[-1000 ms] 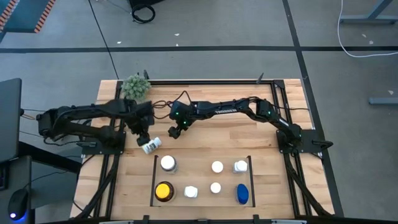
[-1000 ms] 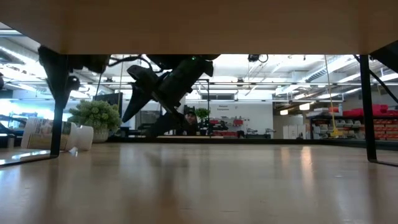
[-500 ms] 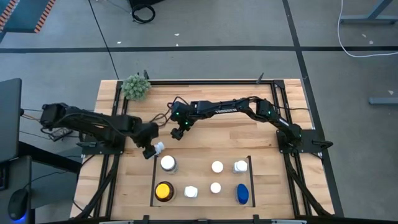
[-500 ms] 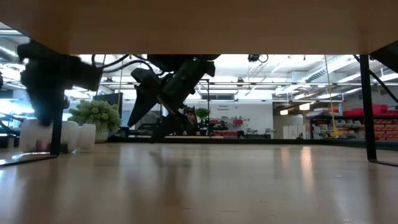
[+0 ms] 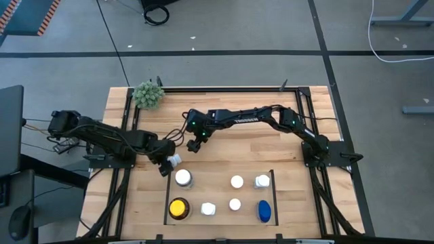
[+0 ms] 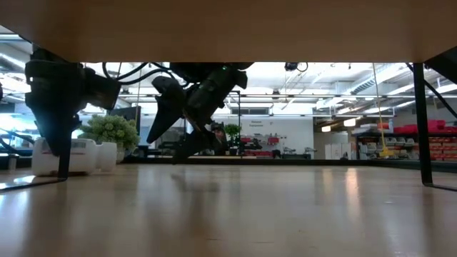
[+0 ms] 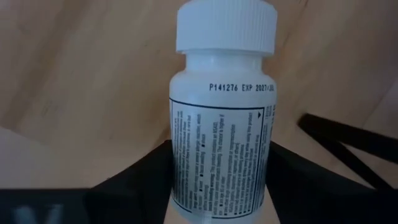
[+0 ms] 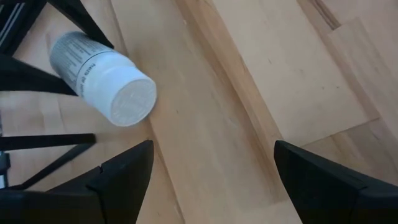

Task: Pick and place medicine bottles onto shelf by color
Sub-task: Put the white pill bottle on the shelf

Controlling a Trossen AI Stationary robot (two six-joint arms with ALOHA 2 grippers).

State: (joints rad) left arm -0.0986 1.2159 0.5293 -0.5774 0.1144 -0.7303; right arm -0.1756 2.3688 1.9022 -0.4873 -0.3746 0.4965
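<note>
White-capped bottle (image 7: 221,118) sits clamped between my left gripper (image 5: 165,163) fingers, just outside the shelf (image 5: 167,196) rail's corner. Beyond it, my right gripper (image 5: 195,141) hovers with fingers spread wide, holding nothing, near the bottle.

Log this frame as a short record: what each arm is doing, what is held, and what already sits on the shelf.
left pincer: shut on white bottle, at the shelf's upper left corner
right pincer: open, empty, over bare boards past the shelf's far rail
on shelf: four white bottles, one jar, one yellow-capped bottle, one blue bottle
plant ball: table's far left corner
</note>
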